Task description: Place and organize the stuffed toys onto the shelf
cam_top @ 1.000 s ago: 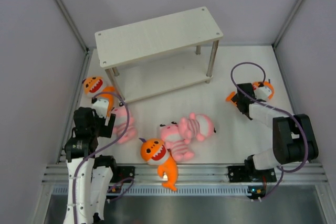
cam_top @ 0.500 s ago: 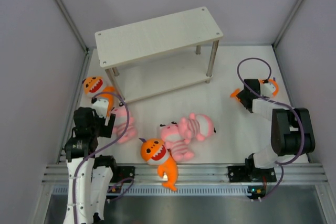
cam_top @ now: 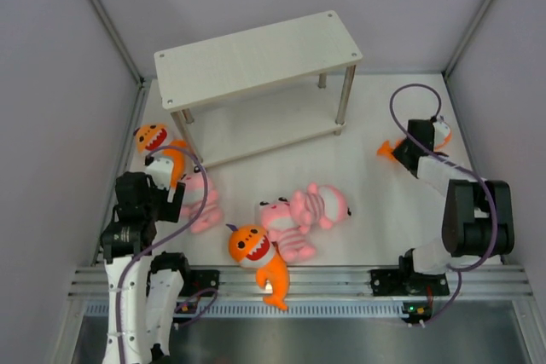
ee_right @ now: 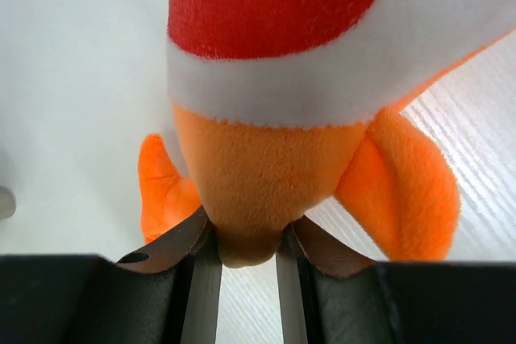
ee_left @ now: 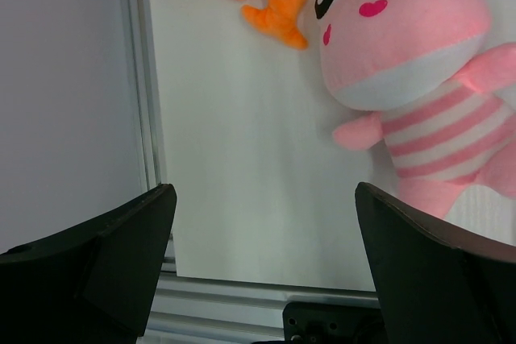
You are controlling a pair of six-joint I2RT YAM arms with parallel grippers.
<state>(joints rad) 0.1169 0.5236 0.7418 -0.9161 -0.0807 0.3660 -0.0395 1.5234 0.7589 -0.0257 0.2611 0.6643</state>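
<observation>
As viewed from above, three orange plush sharks [cam_top: 249, 246] and three pink striped plush creatures [cam_top: 317, 206] are counted beside the pale wooden two-tier shelf [cam_top: 256, 61]. Left wrist: left gripper [ee_left: 262, 191] is spread wide, one creature cropped. Right wrist: right gripper [ee_right: 246, 231] is clamped on a shark, head cropped.

Shelf [cam_top: 256, 61] at the far side of the counter [cam_top: 384, 210]. Right end effector [cam_top: 411, 142] covers an orange shark [cam_top: 386, 149]; left end effector [cam_top: 171, 187] hangs near a pink toy [cam_top: 203, 210] and a second shark [cam_top: 152, 137]. Three more toys [cam_top: 294, 219] lie centre-front.
</observation>
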